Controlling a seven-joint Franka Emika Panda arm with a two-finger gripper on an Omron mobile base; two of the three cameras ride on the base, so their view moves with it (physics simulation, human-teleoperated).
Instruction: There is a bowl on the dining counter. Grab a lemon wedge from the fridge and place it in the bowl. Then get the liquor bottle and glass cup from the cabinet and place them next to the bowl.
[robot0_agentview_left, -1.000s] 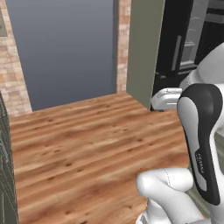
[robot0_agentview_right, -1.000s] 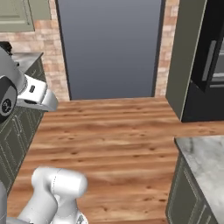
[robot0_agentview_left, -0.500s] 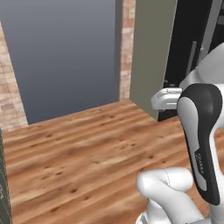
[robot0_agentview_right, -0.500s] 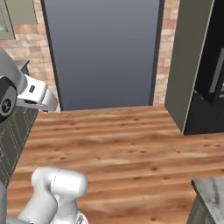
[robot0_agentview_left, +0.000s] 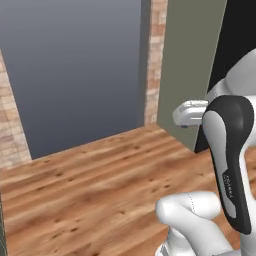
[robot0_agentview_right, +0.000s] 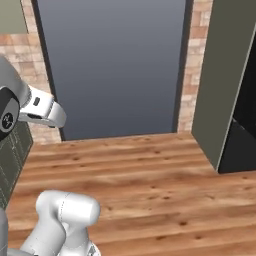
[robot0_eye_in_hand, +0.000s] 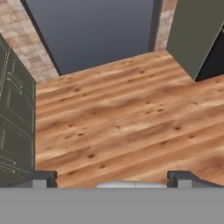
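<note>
The black fridge (robot0_agentview_right: 246, 131) stands at the right edge of the right base view, boxed in by a tall olive-green side panel (robot0_agentview_right: 220, 75). Its dark front also peeks past that panel in the left base view (robot0_agentview_left: 234, 35) and at the hand view's upper right (robot0_eye_in_hand: 215, 61). My gripper (robot0_eye_in_hand: 113, 179) is open, its two dark fingertips (robot0_eye_in_hand: 43, 178) set wide apart over bare wooden floor with nothing between them. It hangs well short of the fridge. The bowl, dining counter, lemon wedge, liquor bottle and glass cup are out of view.
A large grey-blue doorway (robot0_agentview_right: 112, 65) framed by brick (robot0_agentview_right: 192, 60) faces me across the plank floor (robot0_agentview_right: 145, 175). Dark drawered base cabinets (robot0_eye_in_hand: 15, 127) line the left side. A sage-green cabinet corner (robot0_agentview_right: 12, 15) shows at top left. My white arm (robot0_agentview_left: 227, 165) rises in front.
The whole picture has shifted: the base has driven forward, so the doorway and olive panel loom larger and the marble counter corner has left the right base view. The gripper stays open.
</note>
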